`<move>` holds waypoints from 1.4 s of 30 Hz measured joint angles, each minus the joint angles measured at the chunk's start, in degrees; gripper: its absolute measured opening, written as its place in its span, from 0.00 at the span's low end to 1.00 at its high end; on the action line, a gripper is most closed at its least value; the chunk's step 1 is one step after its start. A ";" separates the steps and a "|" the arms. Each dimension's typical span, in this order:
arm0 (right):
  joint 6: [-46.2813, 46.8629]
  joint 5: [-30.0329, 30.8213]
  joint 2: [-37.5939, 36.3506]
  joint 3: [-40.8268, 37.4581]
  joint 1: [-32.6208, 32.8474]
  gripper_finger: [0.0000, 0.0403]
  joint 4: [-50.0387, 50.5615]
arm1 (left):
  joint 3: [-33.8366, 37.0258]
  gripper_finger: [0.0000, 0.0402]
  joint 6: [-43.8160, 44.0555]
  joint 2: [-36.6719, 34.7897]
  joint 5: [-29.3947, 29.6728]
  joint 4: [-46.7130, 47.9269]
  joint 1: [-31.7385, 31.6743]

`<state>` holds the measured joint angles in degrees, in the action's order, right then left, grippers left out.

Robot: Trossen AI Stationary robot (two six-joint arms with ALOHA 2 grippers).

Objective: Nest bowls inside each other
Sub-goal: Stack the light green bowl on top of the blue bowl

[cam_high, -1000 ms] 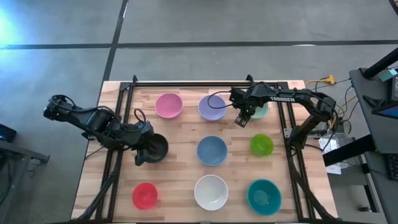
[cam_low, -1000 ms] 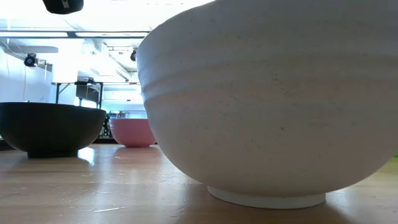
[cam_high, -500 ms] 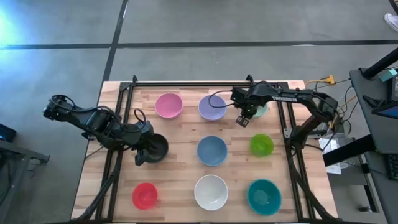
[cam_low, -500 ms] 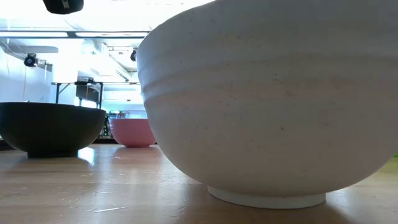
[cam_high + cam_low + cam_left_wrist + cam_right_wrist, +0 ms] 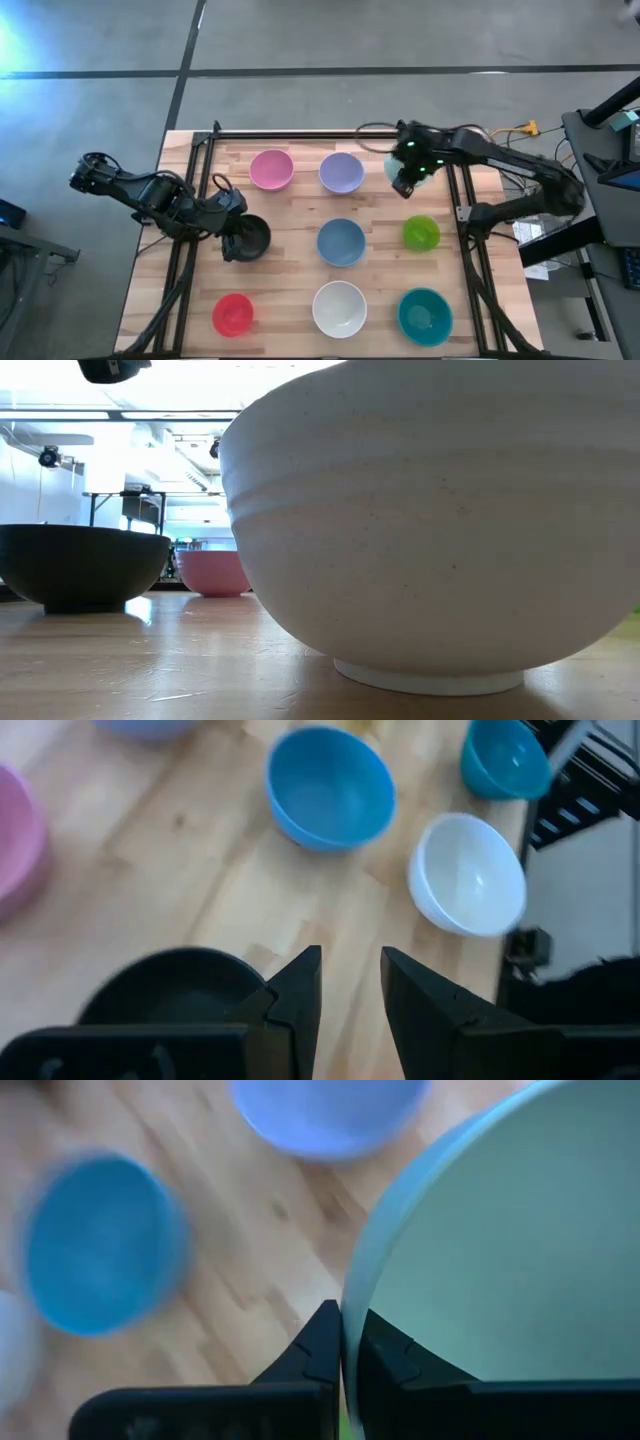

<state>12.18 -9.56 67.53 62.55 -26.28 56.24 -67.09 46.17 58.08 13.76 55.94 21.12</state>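
Nine bowls show in the high view: pink [image 5: 271,169], lavender [image 5: 341,172], black [image 5: 252,238], blue [image 5: 341,242], lime green [image 5: 421,233], red [image 5: 233,314], white [image 5: 340,308], teal [image 5: 425,315], and a sliver of mint green [image 5: 391,165] beside my right gripper [image 5: 404,183]. That gripper [image 5: 345,1330] is shut on the mint bowl [image 5: 500,1250]. My left gripper [image 5: 228,250] is open [image 5: 350,975] and hangs above the black bowl [image 5: 170,985], high over it in the low view [image 5: 112,368]. The other bowls stand upright on their bases. My right gripper has the mint bowl's rim [image 5: 352,1295] pinched between its two fingers, one inside the bowl and one outside. The fingers come at it from above. Whether the bowl is off the table, I cannot tell.
The bowls stand in three rows on a wooden table [image 5: 290,215] with black frame rails along its left [image 5: 195,190] and right [image 5: 462,200] sides. In the low view the white bowl [image 5: 430,520] fills most of the picture, with the black [image 5: 80,565] and pink [image 5: 212,572] bowls behind.
My right arm has swung about: its gripper has moved a little toward the table's right and far edges and turned, and the mint bowl now shows on the gripper's left instead of its right. My left gripper has crept slightly, over the black bowl.
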 joint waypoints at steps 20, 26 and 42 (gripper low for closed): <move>10.80 -10.68 -23.02 -16.53 19.98 0.02 -53.01 | 0.63 0.22 1.78 10.91 1.89 -1.85 -0.02; 8.63 -11.90 -14.17 -16.95 30.10 0.02 -55.41 | 0.63 0.22 -9.10 13.57 -4.22 -1.70 -0.02; 7.16 0.85 25.37 18.88 43.48 0.02 -40.13 | 0.98 0.22 -20.02 -3.47 -5.59 0.97 1.14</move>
<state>19.35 -8.71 92.90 81.43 17.19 16.12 -66.11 26.15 54.61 8.16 56.91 22.26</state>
